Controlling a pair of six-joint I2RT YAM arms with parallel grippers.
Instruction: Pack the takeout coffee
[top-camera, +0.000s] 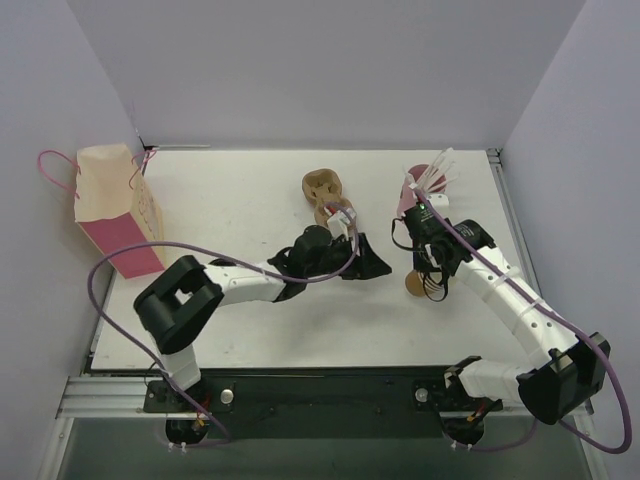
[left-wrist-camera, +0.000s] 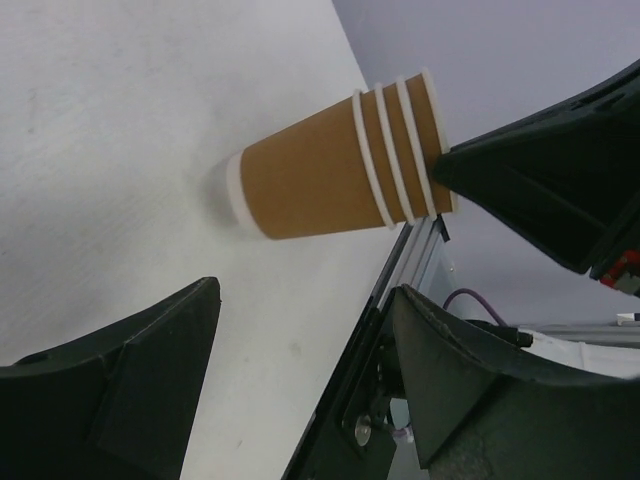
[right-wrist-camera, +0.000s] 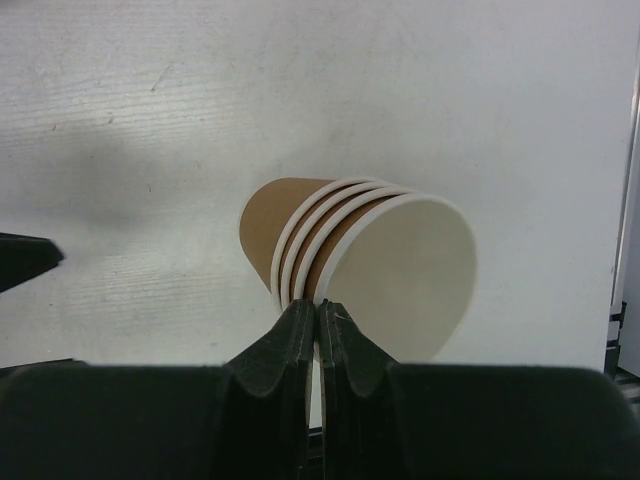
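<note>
The takeout coffee is a nested stack of several kraft-brown paper cups (right-wrist-camera: 400, 270) with white rims, held tilted on its side well above the table. My right gripper (right-wrist-camera: 318, 320) is shut on the rim of the outermost cup, one finger inside the white mouth and one outside. From above, the stack (top-camera: 414, 285) shows right of centre under that gripper (top-camera: 428, 282). My left gripper (left-wrist-camera: 305, 380) stands open with nothing between its fingers. It faces the stack's side (left-wrist-camera: 330, 170) from a short way off. It sits just left of the cups (top-camera: 375, 262).
A pink and cream paper bag (top-camera: 115, 210) with cord handles stands at the far left edge. A brown moulded-pulp tray (top-camera: 325, 190) lies behind the left gripper. A pink cup with white sticks (top-camera: 420, 185) stands behind the right gripper. The table's metal edge rail (left-wrist-camera: 410, 260) runs nearby.
</note>
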